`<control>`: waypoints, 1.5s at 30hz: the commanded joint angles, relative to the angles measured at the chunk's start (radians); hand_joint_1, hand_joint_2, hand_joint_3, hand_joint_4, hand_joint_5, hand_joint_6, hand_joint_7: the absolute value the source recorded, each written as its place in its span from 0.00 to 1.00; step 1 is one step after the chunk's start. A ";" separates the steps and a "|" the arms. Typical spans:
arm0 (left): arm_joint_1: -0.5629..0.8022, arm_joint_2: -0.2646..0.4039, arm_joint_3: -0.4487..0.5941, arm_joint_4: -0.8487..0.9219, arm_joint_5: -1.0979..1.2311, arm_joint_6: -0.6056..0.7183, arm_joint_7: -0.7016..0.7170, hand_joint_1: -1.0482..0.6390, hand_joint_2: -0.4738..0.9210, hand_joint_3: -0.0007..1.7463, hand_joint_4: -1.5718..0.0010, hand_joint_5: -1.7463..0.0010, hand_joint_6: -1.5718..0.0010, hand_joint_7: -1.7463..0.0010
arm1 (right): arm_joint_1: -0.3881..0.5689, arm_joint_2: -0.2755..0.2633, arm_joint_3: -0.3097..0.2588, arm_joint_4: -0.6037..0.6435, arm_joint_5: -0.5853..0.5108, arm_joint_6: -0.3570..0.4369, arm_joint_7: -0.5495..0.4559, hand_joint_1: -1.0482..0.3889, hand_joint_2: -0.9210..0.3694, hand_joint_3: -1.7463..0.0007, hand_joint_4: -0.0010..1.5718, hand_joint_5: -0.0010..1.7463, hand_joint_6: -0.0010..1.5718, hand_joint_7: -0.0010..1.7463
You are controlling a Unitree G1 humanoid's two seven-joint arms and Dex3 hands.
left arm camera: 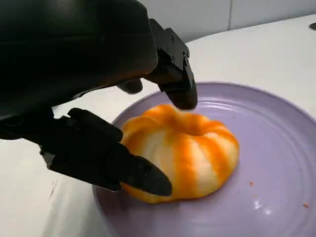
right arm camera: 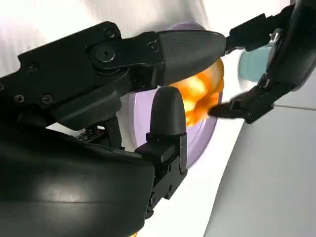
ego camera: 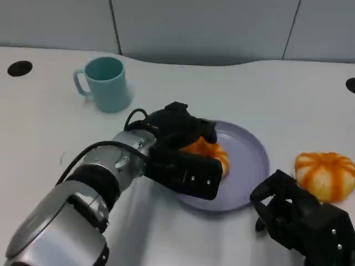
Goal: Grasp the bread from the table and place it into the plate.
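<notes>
Orange-striped bread (left arm camera: 185,155) resting inside a lilac plate (ego camera: 252,158) on a white counter (ego camera: 50,122), toward the plate's left side. Left hand (ego camera: 180,155) around the bread, black fingers (left arm camera: 177,81) above and below it, touching or nearly so; being let go. Right hand (ego camera: 302,219) low on the counter beside the plate, fingers curled, holding nothing. Second striped bread (ego camera: 325,174) on the counter right of the plate. Teal mug (ego camera: 105,83) well behind.

Risks, as judgement: soft bread sticking to the fingers on release and lifting back out; plate sliding if nudged by a withdrawing hand; bread rolling over the near rim.
</notes>
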 commanded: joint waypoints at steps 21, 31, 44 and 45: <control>0.273 0.178 0.556 -0.248 -0.788 -0.153 -0.683 0.11 1.00 0.09 1.00 1.00 0.97 0.95 | -0.006 -0.017 -0.015 0.006 0.018 -0.003 0.006 0.54 0.00 0.79 0.35 1.00 0.23 1.00; 0.684 0.186 0.764 -0.681 -1.170 0.171 -0.850 0.18 1.00 0.15 0.81 0.92 0.85 0.95 | -0.011 -0.028 -0.024 0.020 0.034 -0.021 0.024 0.55 0.00 0.79 0.37 1.00 0.24 1.00; 0.989 0.174 0.778 -0.997 -1.056 0.430 -0.519 0.40 1.00 0.05 0.80 0.01 0.78 0.18 | 0.006 -0.045 -0.020 -0.006 0.003 -0.021 0.015 0.53 0.00 0.80 0.37 1.00 0.24 1.00; 0.990 0.173 0.778 -0.998 -1.053 0.433 -0.517 0.41 1.00 0.04 0.79 0.00 0.78 0.15 | 0.006 -0.045 -0.020 -0.005 0.002 -0.021 0.014 0.53 0.00 0.80 0.37 1.00 0.24 1.00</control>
